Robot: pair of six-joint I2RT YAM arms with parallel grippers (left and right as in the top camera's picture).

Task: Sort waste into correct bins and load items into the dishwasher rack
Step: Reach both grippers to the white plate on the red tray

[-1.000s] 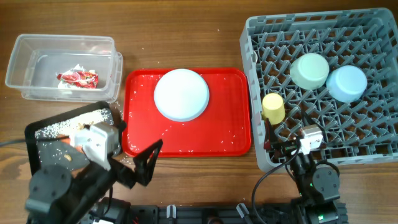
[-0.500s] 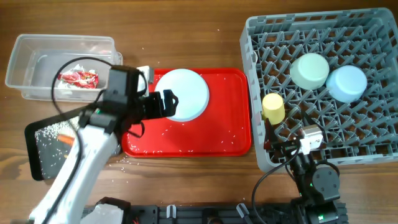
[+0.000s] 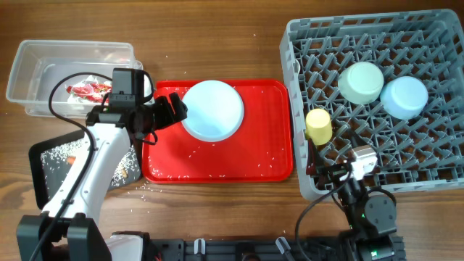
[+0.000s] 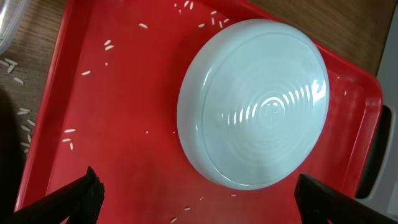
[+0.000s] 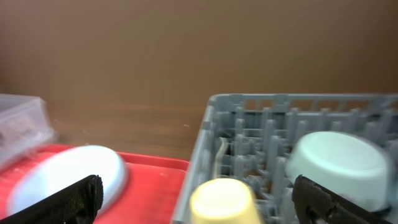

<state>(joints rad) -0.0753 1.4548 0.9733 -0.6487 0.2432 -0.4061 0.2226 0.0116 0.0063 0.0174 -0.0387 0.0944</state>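
The pale round plate [image 3: 212, 109] lies upside down on the red serving tray [image 3: 261, 156]. My left gripper [image 3: 172, 109] is open just left of the plate, fingers spread wide in the left wrist view [image 4: 199, 198], plate [image 4: 255, 102] ahead. The red wrapper [image 3: 88, 90] lies in the clear tub [image 3: 43, 61]. The black tray [image 3: 51, 163] holds an orange carrot piece [image 3: 70, 161] and scraps. The grey rack [image 3: 428, 156] holds the mint-green bowl [image 3: 361, 82], pale-blue bowl [image 3: 404, 98] and yellow cup [image 3: 318, 125]. My right gripper [image 3: 341, 170] rests open at the rack's front edge, empty [image 5: 199, 202].
Rice grains are scattered on the red tray and on the wood near the black tray [image 3: 148, 190]. My left arm [image 3: 94, 167] stretches over the black tray. The tissue and spoon are not in view.
My left arm swung from the black tray to the red tray and now sits much lower, its open gripper beside the plate. The right arm has not moved.
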